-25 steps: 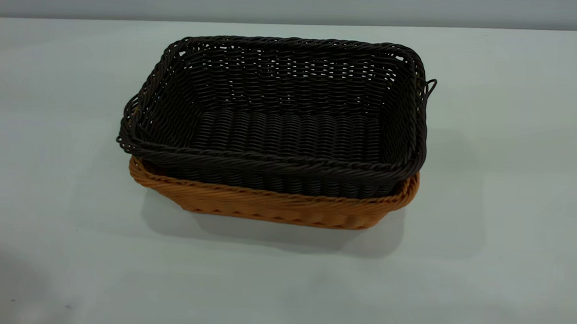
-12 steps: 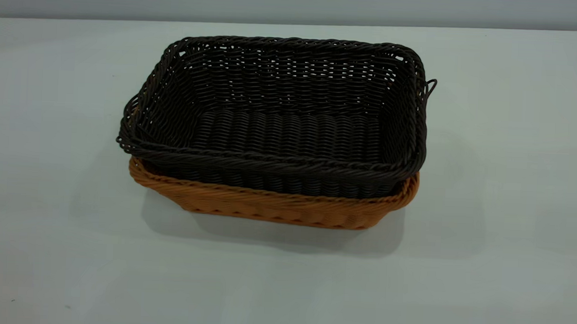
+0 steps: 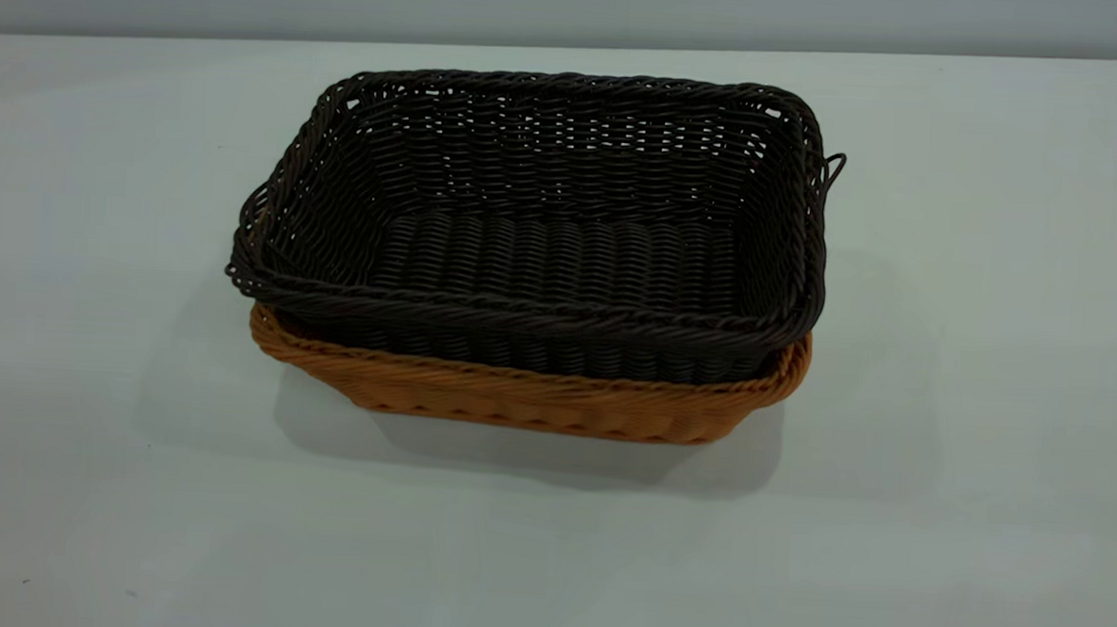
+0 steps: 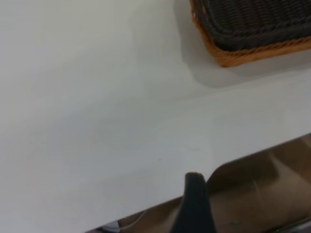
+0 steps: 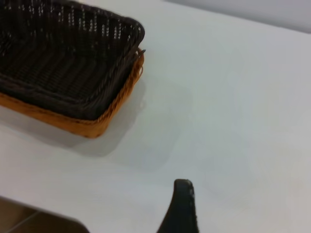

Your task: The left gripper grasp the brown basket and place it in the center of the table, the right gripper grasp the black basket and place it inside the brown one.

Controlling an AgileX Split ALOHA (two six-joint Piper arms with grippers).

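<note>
- The surface (image 3: 990, 370) is carrying both baskets near its middle in the exterior view.
- The black basket (image 3: 543, 247) is sitting nested inside the brown basket (image 3: 536, 402), its braided rim riding above the brown rim, with one loose strand sticking out at its far right corner.
- My left tool (image 4: 194, 206) is hanging above the surface's edge, well apart from the baskets; only one dark finger is showing, so I cannot tell its state.
- My right tool (image 5: 181, 208) is hovering over bare surface, apart from the baskets' corner; again I cannot tell its state.
</note>
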